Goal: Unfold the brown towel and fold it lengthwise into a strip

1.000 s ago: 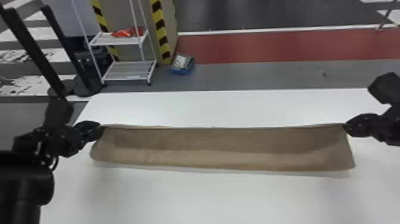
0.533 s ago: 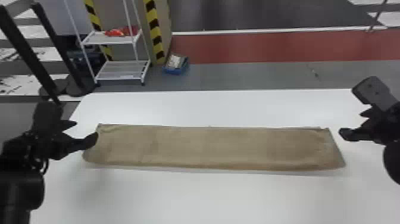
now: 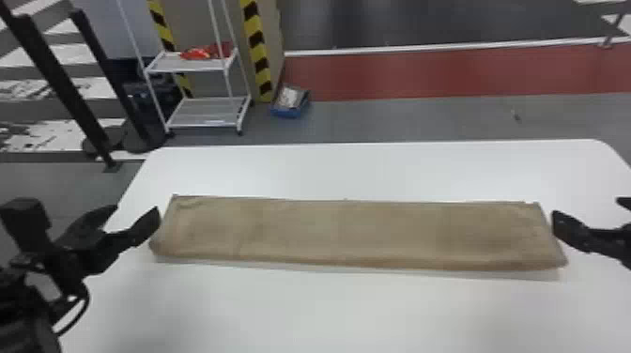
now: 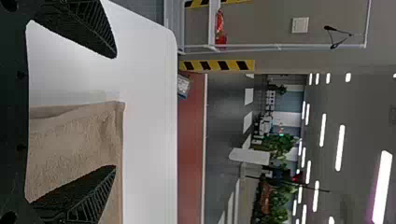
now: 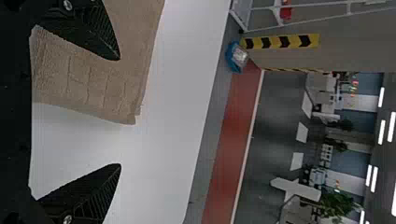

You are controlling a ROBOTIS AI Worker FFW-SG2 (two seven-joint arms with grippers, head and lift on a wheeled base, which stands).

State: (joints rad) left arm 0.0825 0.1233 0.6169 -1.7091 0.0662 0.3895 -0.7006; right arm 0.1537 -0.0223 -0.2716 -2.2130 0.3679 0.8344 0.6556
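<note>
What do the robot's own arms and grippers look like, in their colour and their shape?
The left arm is black, with a thin black cable curving out beside it. The left gripper and right gripper are black too, each with two tapering fingers that carry fine slanted ridges. Silver-coloured round screws sit near the base of the right gripper's fingers.

Free tabletop (image 3: 357, 171) beyond brown towel (image 3: 357, 234)

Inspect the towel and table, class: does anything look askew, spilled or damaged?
Nothing serious stands out, and no spill or damage shows. The brown towel lies as a long strip on the white table; only its far left corner looks slightly rumpled.
</note>
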